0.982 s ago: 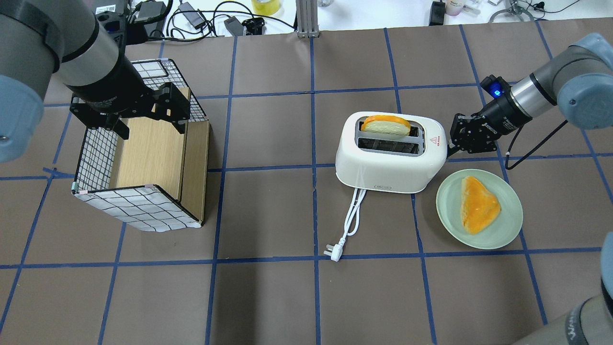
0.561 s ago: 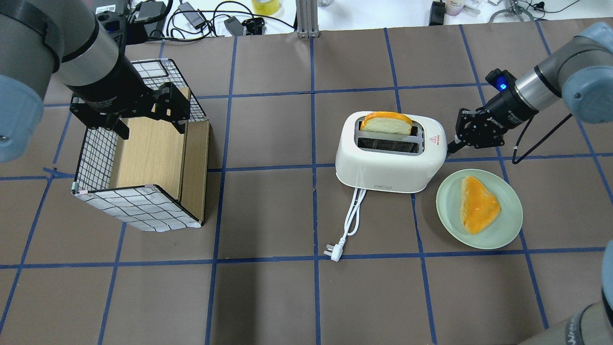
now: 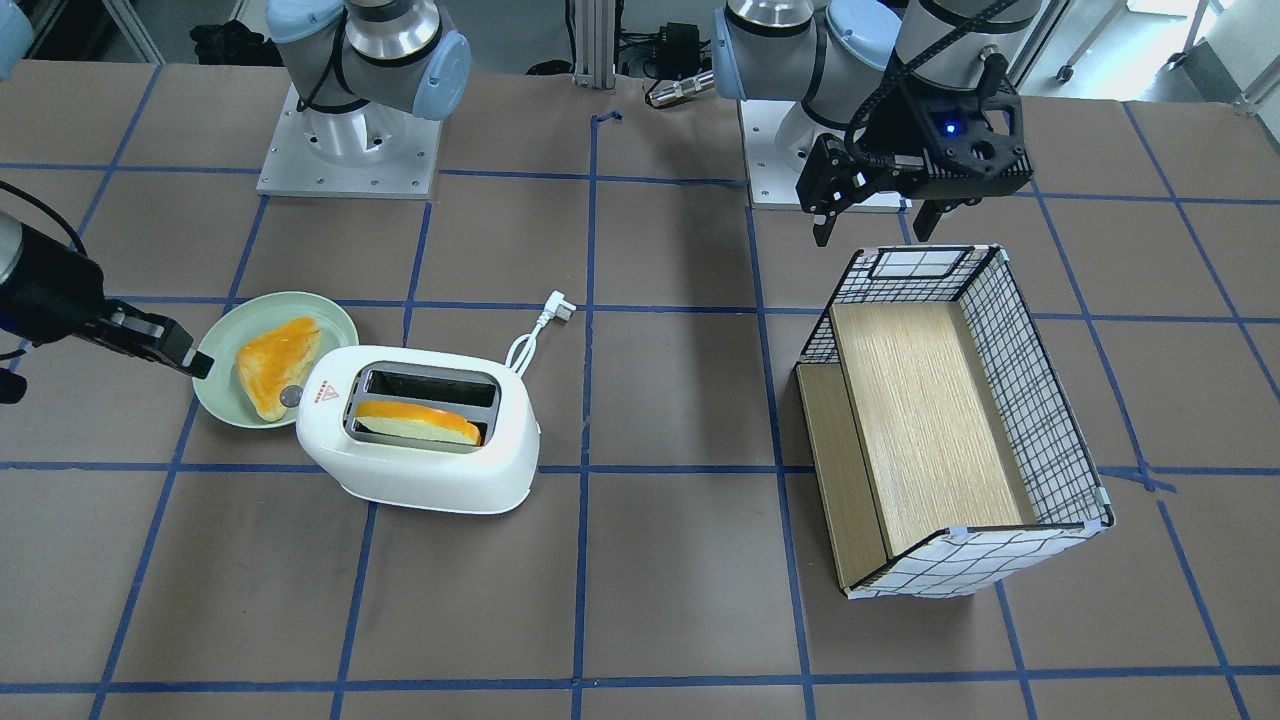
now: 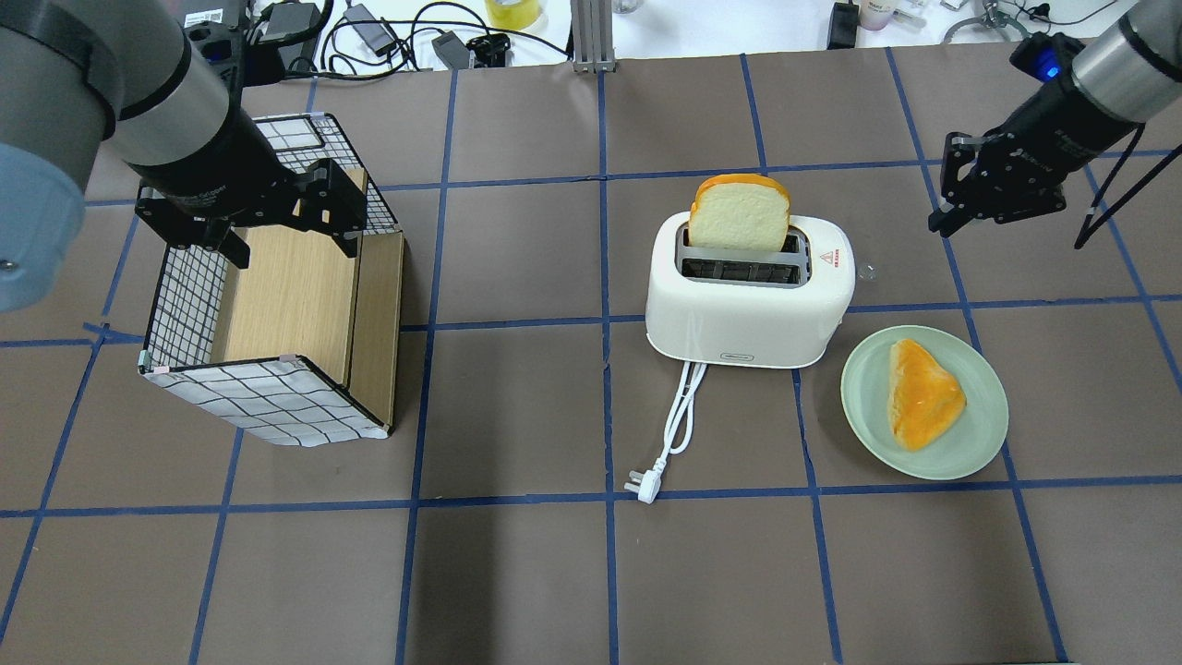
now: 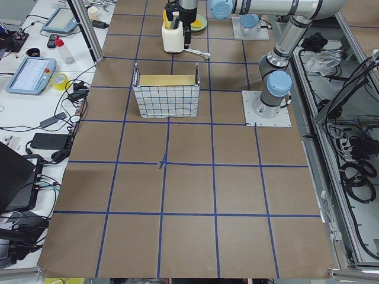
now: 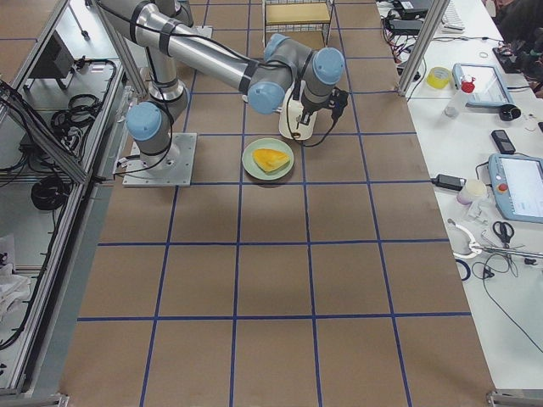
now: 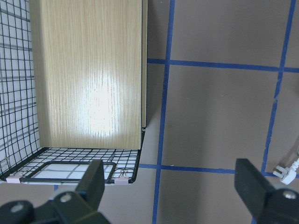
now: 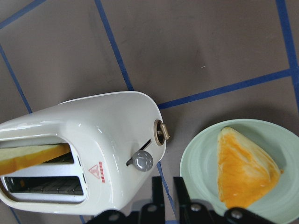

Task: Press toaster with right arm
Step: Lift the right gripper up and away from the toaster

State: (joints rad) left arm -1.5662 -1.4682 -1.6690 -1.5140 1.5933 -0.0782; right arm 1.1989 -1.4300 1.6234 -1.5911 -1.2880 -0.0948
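Observation:
The white toaster (image 4: 748, 319) stands right of the table's middle, with a bread slice (image 4: 739, 214) standing up out of its far slot. The toaster also shows in the front-facing view (image 3: 420, 480) and in the right wrist view (image 8: 103, 126), where its grey knob (image 8: 142, 160) is on the end facing the gripper. My right gripper (image 4: 940, 224) is shut and empty. It hangs clear of the toaster's right end, a hand's width from it. Its fingers (image 8: 158, 193) lie close together. My left gripper (image 4: 286, 231) is open and empty above the wire basket (image 4: 259, 406).
A pale green plate (image 4: 979, 439) with an orange-topped bread piece (image 4: 923, 394) sits in front of the toaster's right end. The toaster's white cord and plug (image 4: 646, 484) trail toward the front. The basket (image 3: 1040, 390) has a wooden insert. Cables and clutter lie beyond the far edge.
My right gripper has pulled back from the toaster's right end, up and to the far right. The bread slice has risen high out of the slot.

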